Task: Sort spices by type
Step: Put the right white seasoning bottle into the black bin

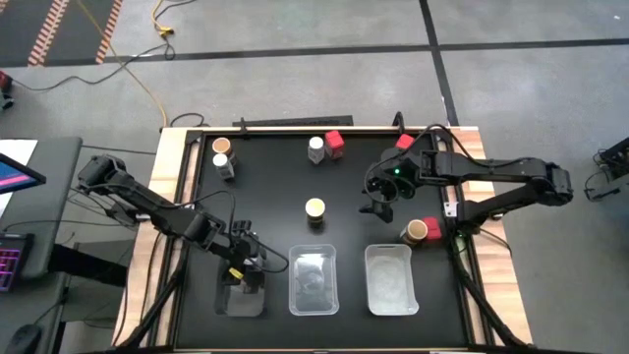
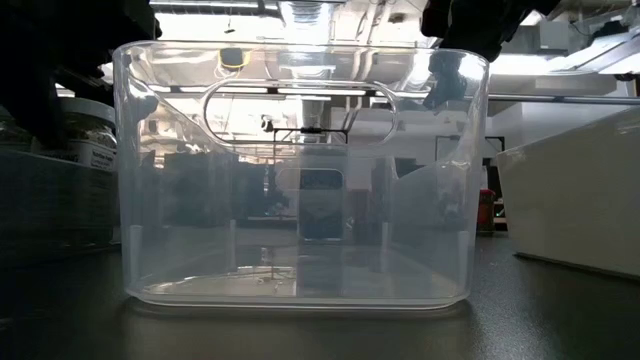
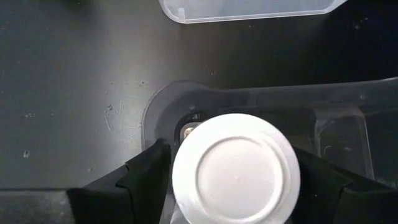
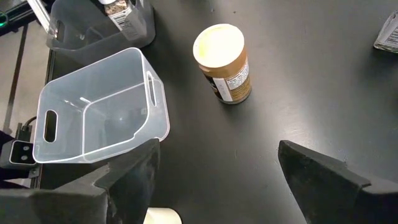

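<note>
Three clear trays (image 1: 314, 280) in front; left gripper (image 1: 246, 258) pinches a white-capped jar (image 3: 235, 169) above one; right gripper (image 1: 378, 201) spread near a cream-lidded jar (image 1: 314, 210).

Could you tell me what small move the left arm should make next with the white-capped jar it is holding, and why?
Probably lower it a little and open. The left gripper is shut on the white-capped jar directly over the left tray, whose wall shows beside the cap, so releasing there should set the jar inside. The right gripper hovers open near the yellow-lidded jar, well apart.
</note>
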